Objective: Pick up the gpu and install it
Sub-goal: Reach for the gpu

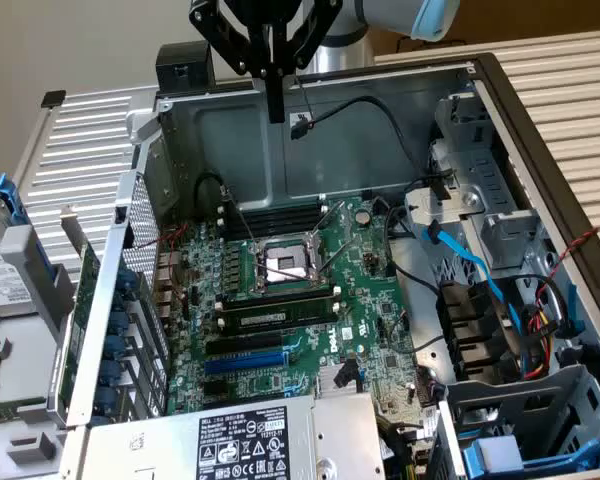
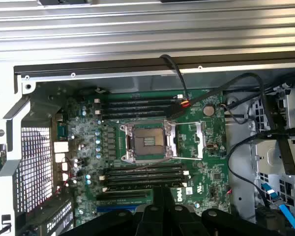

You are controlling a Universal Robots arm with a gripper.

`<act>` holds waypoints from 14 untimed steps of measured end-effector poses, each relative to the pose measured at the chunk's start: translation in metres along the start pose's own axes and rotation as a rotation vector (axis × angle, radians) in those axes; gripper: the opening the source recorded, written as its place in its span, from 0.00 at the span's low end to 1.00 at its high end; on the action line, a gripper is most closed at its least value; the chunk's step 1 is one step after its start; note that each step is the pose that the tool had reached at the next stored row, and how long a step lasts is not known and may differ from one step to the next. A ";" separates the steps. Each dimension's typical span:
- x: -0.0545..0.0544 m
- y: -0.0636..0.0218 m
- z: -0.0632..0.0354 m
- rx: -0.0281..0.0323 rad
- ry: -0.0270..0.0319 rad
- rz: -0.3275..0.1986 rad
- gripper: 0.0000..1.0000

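Observation:
My gripper [image 1: 275,105] hangs high over the far wall of the open computer case [image 1: 380,75], its black fingers pressed together with nothing between them. In the wrist view the shut gripper [image 2: 162,204] points down at the green motherboard [image 2: 211,167]. The motherboard [image 1: 370,300] lies flat in the case, with an empty processor socket [image 1: 285,265] at its middle and black and blue expansion slots [image 1: 245,360] nearer the camera. A thin green board [image 1: 83,300], apparently the gpu, stands on edge outside the case's perforated wall at the exterior view's left, far from the gripper; its cooler is hidden.
A silver power supply [image 1: 240,440] with a black label covers the near end of the case. Black and blue cables [image 1: 480,270] and a drive cage [image 1: 520,400] crowd the exterior view's right. Memory sticks [image 1: 280,315] sit beside the socket. A loose black cable [image 1: 380,110] crosses the far wall.

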State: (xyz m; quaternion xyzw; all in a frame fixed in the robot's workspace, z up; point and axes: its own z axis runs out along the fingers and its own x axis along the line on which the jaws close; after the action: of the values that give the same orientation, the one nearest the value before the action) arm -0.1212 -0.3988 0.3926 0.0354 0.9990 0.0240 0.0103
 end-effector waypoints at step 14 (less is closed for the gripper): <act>0.001 0.0001 0.0000 0.0000 -0.0001 0.000 0.11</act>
State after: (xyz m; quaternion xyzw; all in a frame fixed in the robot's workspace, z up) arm -0.1220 -0.3986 0.3926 0.0355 0.9990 0.0240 0.0104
